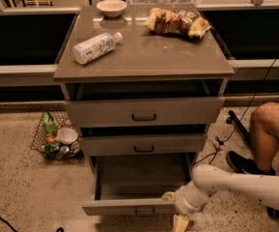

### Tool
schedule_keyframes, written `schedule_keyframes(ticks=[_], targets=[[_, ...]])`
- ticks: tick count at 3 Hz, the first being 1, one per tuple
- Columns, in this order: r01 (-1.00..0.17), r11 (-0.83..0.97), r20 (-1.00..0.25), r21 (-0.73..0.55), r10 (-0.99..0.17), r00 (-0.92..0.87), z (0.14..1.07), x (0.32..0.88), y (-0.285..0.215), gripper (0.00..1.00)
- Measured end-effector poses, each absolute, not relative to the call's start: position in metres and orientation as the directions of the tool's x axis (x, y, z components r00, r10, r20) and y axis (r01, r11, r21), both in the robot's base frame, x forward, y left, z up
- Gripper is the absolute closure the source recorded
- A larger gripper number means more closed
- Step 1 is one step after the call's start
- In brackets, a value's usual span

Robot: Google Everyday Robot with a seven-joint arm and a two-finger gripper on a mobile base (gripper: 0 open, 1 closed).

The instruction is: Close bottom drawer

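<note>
End effector (174, 210): low at the front right corner of the bottom drawer (129, 207), touching or just short of its front panel, on the end of a white arm (245, 182) that comes in from the right edge. Released or clenched: open, not clenched.

Bottom drawer: lowest in the grey-brown cabinet (144, 57), pulled far out toward the camera. Narrow front panel with a small dark recessed handle (144, 210) at its middle. Interior plain grey, nothing seen in it. It sticks out well past the two drawers above.

Middle drawer (141, 144): slightly out, dark handle at centre. Top drawer (144, 111): tallest front, also slightly out, with a dark gap above it.

On the cabinet top:
- a white bottle (95, 47) lying on its side, front left
- a pale bowl (111, 7), upright at the back, left of centre
- a crumpled snack bag (177, 21), back right

On the floor:
- a wire basket (40, 132) left of the cabinet, holding a cup, cans and something green; well apart from the open drawer
- a person's bare knee (269, 129) and dark shoe (245, 164) to the right, just behind the arm
- dark cables (216, 146) between the cabinet and the shoe

In the drawer's way: nothing visible inside it or behind it.

Counts: drawers 3; bottle 1; bowl 1; bag 1; basket 1.
</note>
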State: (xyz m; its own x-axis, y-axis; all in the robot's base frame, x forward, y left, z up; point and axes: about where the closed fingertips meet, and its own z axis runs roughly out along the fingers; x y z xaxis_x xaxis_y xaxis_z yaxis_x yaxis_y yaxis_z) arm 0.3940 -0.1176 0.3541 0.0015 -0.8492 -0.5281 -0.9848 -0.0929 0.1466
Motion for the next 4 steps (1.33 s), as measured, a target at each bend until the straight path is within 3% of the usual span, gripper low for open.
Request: schedule_keyframes(ticks=[3, 4], targets=[[-0.979, -0.093, -0.570, 0.181, -0.821, -0.027, 0.266, 0.399, -0.137, 0.88], [-0.979, -0.093, -0.570, 0.181, -0.821, -0.027, 0.266, 0.399, -0.137, 1.00]])
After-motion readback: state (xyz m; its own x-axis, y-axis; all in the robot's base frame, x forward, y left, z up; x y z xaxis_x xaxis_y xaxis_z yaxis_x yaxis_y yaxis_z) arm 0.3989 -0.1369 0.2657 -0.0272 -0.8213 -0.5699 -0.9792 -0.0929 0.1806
